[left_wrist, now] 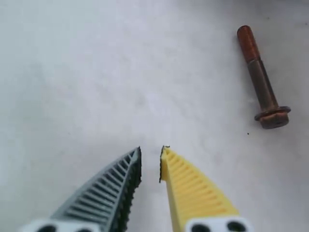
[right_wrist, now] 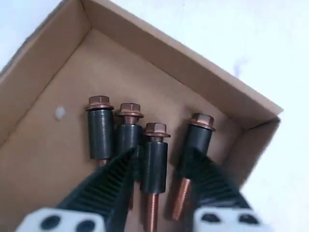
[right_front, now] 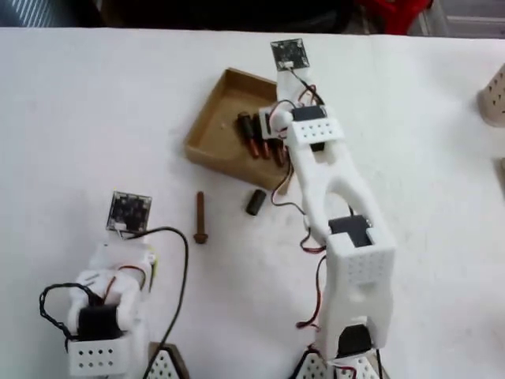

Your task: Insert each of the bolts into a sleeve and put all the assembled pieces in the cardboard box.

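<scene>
As right end effector [right_wrist: 161, 157] hangs open over cardboard box [right_wrist: 183, 58] (left end effector [left_wrist: 150, 162] barely parted, empty), last bolt [left_wrist: 260, 79] and sleeve [right_front: 256, 202] need mating.

Four copper sleeved bolts [right_wrist: 154, 164] lie side by side in the open box [right_wrist: 159, 48]. Just near of it, a black empty sleeve [right_front: 255, 202]; left of that, one bare bolt [right_front: 200, 218], head nearest.

A plain white tabletop [right_front: 87, 110] spreads across the high view. At its right edge stands a pale beige block dotted with small holes [right_front: 495, 96]. Beyond the far edge, a dark strip of room holds a bright red object [right_front: 398, 12], partly cut off
</scene>
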### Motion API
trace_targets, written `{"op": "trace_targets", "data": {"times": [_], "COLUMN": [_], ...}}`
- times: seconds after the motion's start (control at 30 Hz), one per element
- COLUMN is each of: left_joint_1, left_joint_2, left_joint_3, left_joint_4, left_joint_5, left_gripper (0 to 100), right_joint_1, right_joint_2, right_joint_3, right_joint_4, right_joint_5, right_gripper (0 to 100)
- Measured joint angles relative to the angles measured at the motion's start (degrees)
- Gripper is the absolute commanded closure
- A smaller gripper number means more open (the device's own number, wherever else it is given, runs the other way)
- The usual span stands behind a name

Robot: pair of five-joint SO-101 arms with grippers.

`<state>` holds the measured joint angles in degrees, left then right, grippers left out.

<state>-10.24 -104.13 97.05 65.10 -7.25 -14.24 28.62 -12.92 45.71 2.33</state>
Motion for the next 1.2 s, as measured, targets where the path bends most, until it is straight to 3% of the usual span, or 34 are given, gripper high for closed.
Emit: {"op": "trace_targets", "data": {"times": [0.3, 0.43, 0.8, 0.97, 1.2], "left_joint_1": [0.0, 0.0, 0.0, 0.0, 0.0], "left_joint_2": [0.0, 0.0, 0.0, 0.0, 0.0], "left_joint_3": [0.0, 0.0, 0.0, 0.0, 0.0], "left_joint_4": [0.0, 0.0, 0.0, 0.0, 0.0], "left_joint_5": [0.0, 0.0, 0.0, 0.0, 0.0], "left_gripper": [90, 90, 90, 90, 90], "right_joint_1": [-1.1, -3.4, -6.4, -8.5, -13.0], "right_joint_2": [-13.2, -22.1, -45.6, -45.9, -37.3], "right_joint_3": [1.3, 9.1, 36.7, 46.3, 48.4], "right_joint_4": [18.1, 20.6, 15.0, 8.2, 0.4], "right_joint_5": [0.0, -3.3, -16.8, -22.1, -22.9], "right_gripper": [98.2, 98.2, 98.1, 98.1, 98.0]}}
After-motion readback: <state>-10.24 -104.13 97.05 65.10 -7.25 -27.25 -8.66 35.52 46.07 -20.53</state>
